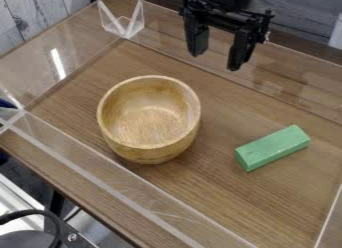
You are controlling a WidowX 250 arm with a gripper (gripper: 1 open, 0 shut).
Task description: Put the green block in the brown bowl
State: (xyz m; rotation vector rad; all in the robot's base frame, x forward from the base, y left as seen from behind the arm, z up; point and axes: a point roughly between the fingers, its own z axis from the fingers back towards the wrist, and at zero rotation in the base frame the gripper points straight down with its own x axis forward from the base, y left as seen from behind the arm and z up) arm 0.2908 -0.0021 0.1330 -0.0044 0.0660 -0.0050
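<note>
- The pincer point(218, 50) was found at the top of the view, pointed downward, with its two dark fingers point(197, 39) set well apart and nothing held between them; it was judged open and empty.
- No contact with any object was observed; the pincer was seen hanging above the far part of the wooden table point(267, 202), well apart from both task items.
- The green block point(273, 147) was noted lying flat on the table at the right of the view, nearer the camera than the pincer and set at a slant to the table edge.
- The brown bowl point(150, 117) was recorded upright to the left of the block, near it but not touching, and its inside was seen to be bare.
- Clear panels point(60, 162) were observed bounding the work area along the left and near sides.
- The step in hand was judged to be the approach: the block had not yet been grasped.
- The next move was judged to call for the pincer to be brought over the block, turned so that the narrow width could be spanned, lowered, and closed.
- Carriage over the bowl's thick rim would then be required before release.
</note>
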